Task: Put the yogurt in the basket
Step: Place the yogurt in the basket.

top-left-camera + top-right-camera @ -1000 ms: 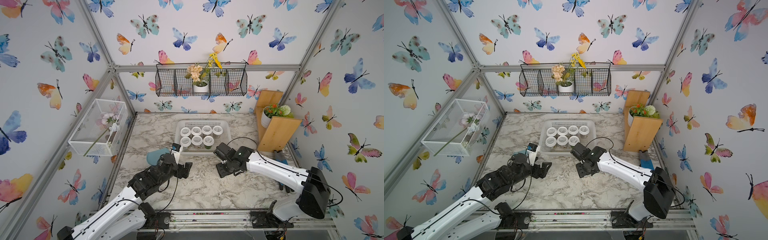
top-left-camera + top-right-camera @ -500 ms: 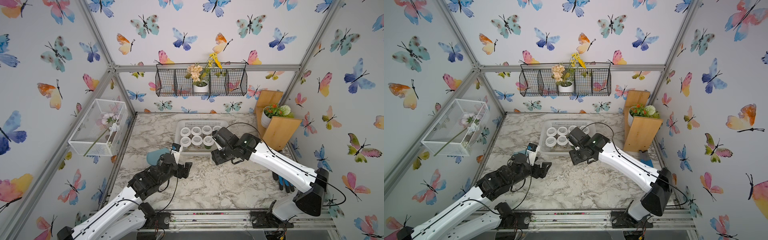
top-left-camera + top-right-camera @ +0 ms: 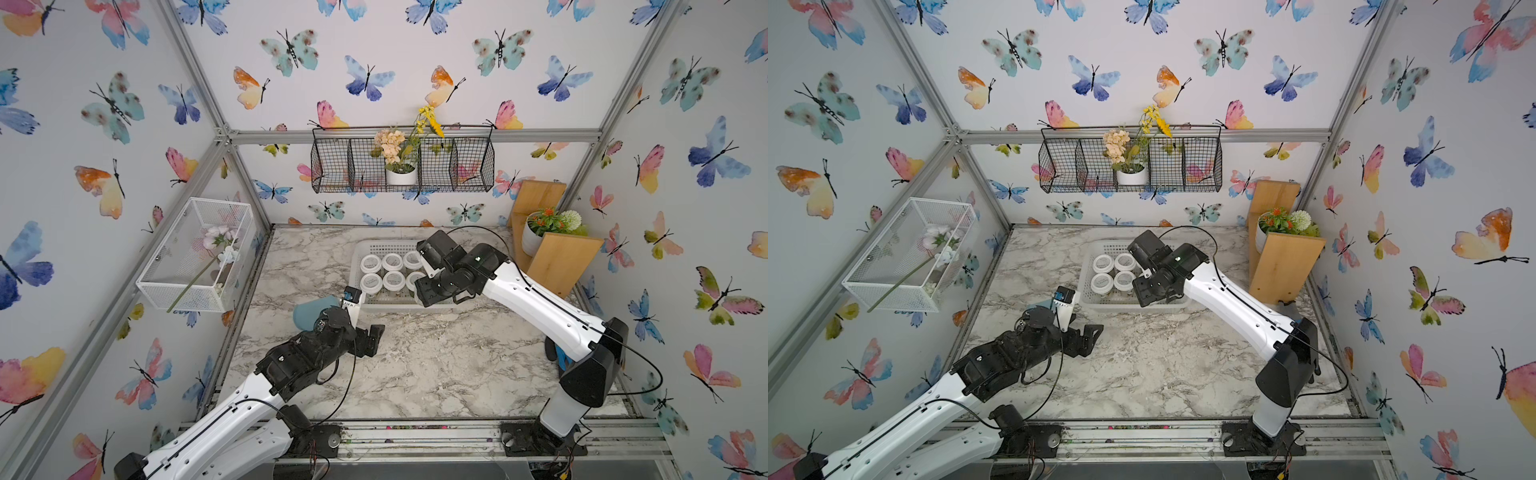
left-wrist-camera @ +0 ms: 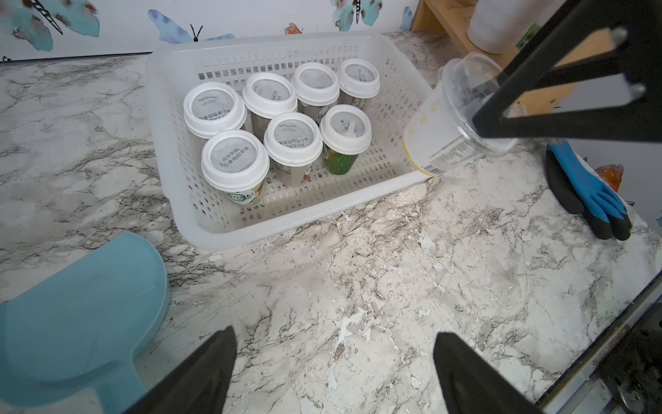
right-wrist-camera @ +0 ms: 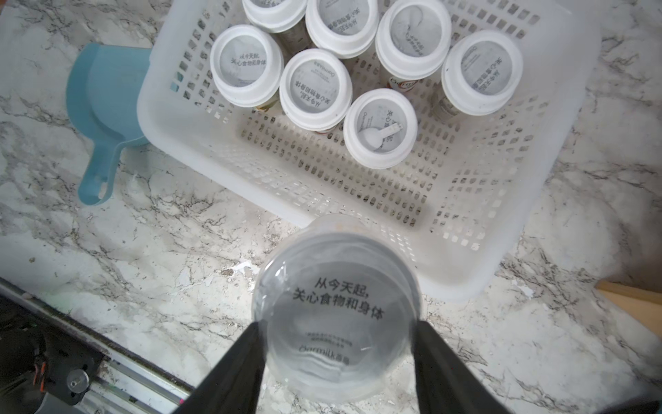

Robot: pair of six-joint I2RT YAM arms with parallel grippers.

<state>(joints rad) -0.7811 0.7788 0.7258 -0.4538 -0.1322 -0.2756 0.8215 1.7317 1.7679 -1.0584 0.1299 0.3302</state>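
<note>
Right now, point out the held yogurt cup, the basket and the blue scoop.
held yogurt cup (image 5: pixel 336 315): right wrist view, on its lid.
basket (image 4: pixel 304 200): left wrist view, on its perforated side wall.
blue scoop (image 4: pixel 78 304): left wrist view, on its bowl.

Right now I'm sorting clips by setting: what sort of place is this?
Probably a staged robot test cell, not a home: aluminium frame, butterfly wallpaper, left arm and right arm mounted on a rail.

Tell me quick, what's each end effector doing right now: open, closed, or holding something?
Left end effector: open, holding nothing.
Right end effector: closed on a yogurt cup, not yet in the basket.
</note>
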